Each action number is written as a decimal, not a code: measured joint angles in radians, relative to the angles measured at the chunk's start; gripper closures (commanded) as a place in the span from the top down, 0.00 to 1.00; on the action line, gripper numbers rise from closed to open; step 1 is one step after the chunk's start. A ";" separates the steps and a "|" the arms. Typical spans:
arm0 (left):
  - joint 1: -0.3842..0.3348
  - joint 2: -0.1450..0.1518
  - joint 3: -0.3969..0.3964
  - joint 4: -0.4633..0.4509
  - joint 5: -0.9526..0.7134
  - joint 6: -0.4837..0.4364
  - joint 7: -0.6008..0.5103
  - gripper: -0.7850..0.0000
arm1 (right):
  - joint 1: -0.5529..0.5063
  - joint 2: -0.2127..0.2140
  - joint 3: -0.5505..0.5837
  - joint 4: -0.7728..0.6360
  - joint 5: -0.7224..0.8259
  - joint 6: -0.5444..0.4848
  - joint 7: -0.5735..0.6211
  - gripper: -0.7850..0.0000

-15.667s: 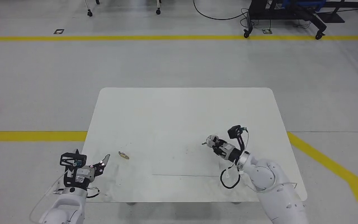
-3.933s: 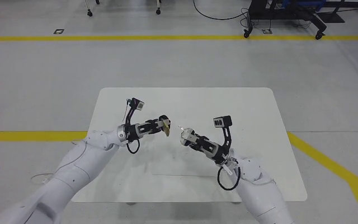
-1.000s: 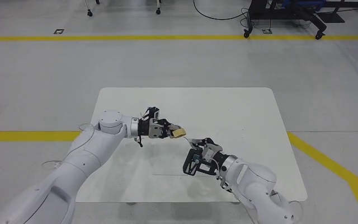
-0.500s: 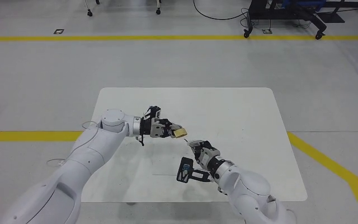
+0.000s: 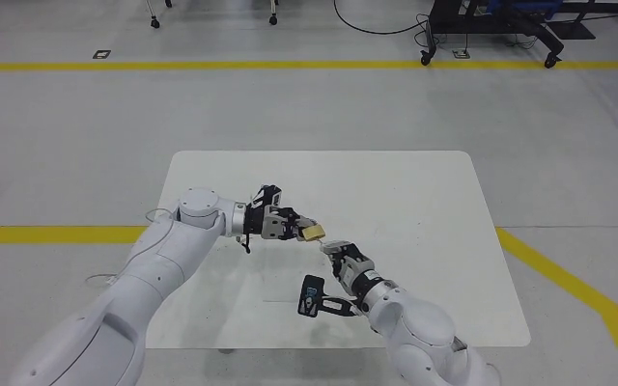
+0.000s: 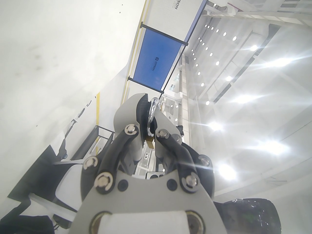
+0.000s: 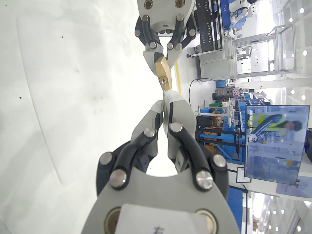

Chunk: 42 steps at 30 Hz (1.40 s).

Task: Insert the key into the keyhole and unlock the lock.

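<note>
While my right claw (image 7: 165, 99) clenches the small silver metal key (image 7: 164, 86), I see its tip meeting the keyhole (image 7: 162, 81) of the brass padlock (image 7: 163, 70); beyond, my left claw (image 7: 162, 59) grips that padlock above the white tabletop (image 7: 73, 74).

Nearly all of the key (image 7: 165, 86) buried between the fingertips of the right tool (image 7: 163, 101), with just a sliver bared at the keyhole (image 7: 162, 82) of the lock (image 7: 163, 70). Cannot tell how deep it sits. Far too small to make out from the top view. From the left wrist, lock body mostly covered by the left tool (image 6: 152, 115), shackle (image 6: 153, 108) partly bared.
</note>
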 measured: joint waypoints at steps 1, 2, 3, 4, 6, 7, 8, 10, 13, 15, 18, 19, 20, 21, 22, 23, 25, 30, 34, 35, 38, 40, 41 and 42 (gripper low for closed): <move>0.000 -0.002 -0.002 0.001 0.003 0.000 -0.002 0.00 | 0.001 -0.001 -0.002 0.001 -0.002 0.000 0.000 0.00; 0.001 -0.003 -0.004 0.002 0.005 0.000 -0.005 0.00 | 0.002 -0.002 -0.003 0.002 -0.003 -0.001 0.001 0.00; 0.001 -0.004 -0.006 0.003 0.006 0.000 -0.008 0.00 | 0.003 -0.002 -0.004 0.002 -0.007 -0.005 0.002 0.00; 0.002 -0.005 -0.008 0.004 0.007 0.000 -0.010 0.00 | 0.003 -0.003 -0.007 0.002 -0.011 -0.008 0.004 0.00; 0.002 -0.008 -0.012 0.007 0.013 0.002 -0.012 0.00 | 0.004 -0.004 -0.012 0.003 -0.024 -0.013 0.009 0.00; 0.003 -0.009 -0.014 0.008 0.015 0.002 -0.013 0.00 | 0.005 -0.005 -0.013 0.003 -0.028 -0.014 0.011 0.00; 0.003 -0.010 -0.016 0.010 0.018 0.002 -0.014 0.00 | 0.005 -0.006 -0.015 0.004 -0.032 -0.015 0.013 0.00; 0.004 -0.012 -0.020 0.011 0.021 0.002 -0.017 0.00 | 0.004 -0.007 -0.016 0.005 -0.038 -0.016 0.016 0.00; 0.006 -0.016 -0.025 0.015 0.027 0.002 -0.022 0.00 | 0.002 -0.008 -0.016 0.008 -0.054 -0.011 0.026 0.00; 0.007 -0.019 -0.029 0.017 0.033 0.003 -0.025 0.00 | 0.001 -0.010 -0.017 0.005 -0.076 -0.002 0.040 0.00; 0.008 -0.022 -0.033 0.021 0.041 0.004 -0.028 0.00 | -0.006 -0.011 -0.031 0.000 -0.129 0.009 0.066 0.00; 0.008 -0.023 -0.035 0.022 0.043 0.005 -0.028 0.00 | -0.008 -0.012 -0.035 0.000 -0.139 0.010 0.070 0.00; 0.008 -0.024 -0.038 0.024 0.045 0.005 -0.029 0.00 | -0.009 -0.013 -0.041 -0.001 -0.152 0.009 0.075 0.00; 0.008 -0.025 -0.039 0.025 0.046 0.005 -0.030 0.00 | -0.009 -0.014 -0.044 -0.001 -0.162 0.007 0.079 0.00; 0.009 -0.026 -0.041 0.026 0.048 0.006 -0.031 0.00 | -0.009 -0.015 -0.048 -0.001 -0.172 0.005 0.083 0.00; 0.009 -0.027 -0.044 0.028 0.050 0.006 -0.032 0.00 | -0.010 -0.016 -0.052 -0.002 -0.183 0.002 0.087 0.00; 0.009 -0.029 -0.047 0.030 0.055 0.005 -0.032 0.00 | -0.010 -0.018 -0.058 -0.003 -0.197 0.000 0.094 0.00; 0.011 -0.033 -0.059 0.036 0.063 0.003 -0.031 0.00 | -0.011 -0.024 -0.073 -0.005 -0.229 -0.004 0.109 0.00; 0.013 -0.036 -0.070 0.045 0.068 -0.004 -0.023 0.00 | -0.011 -0.029 -0.083 -0.002 -0.247 -0.004 0.121 0.00; 0.013 -0.037 -0.074 0.048 0.069 -0.011 -0.015 0.00 | -0.011 -0.031 -0.083 -0.002 -0.248 -0.002 0.122 0.00; 0.013 -0.038 -0.086 0.046 0.065 -0.049 0.000 0.00 | -0.015 -0.035 -0.079 -0.002 -0.241 0.025 0.133 0.00; 0.012 -0.038 -0.086 0.046 0.065 -0.048 0.000 0.00 | -0.016 -0.036 -0.078 -0.002 -0.239 0.029 0.135 0.00; 0.012 -0.038 -0.085 0.046 0.065 -0.046 -0.001 0.00 | -0.016 -0.036 -0.078 -0.002 -0.239 0.028 0.134 0.00; 0.012 -0.038 -0.085 0.046 0.065 -0.045 -0.001 0.00 | -0.016 -0.036 -0.078 -0.002 -0.239 0.028 0.134 0.00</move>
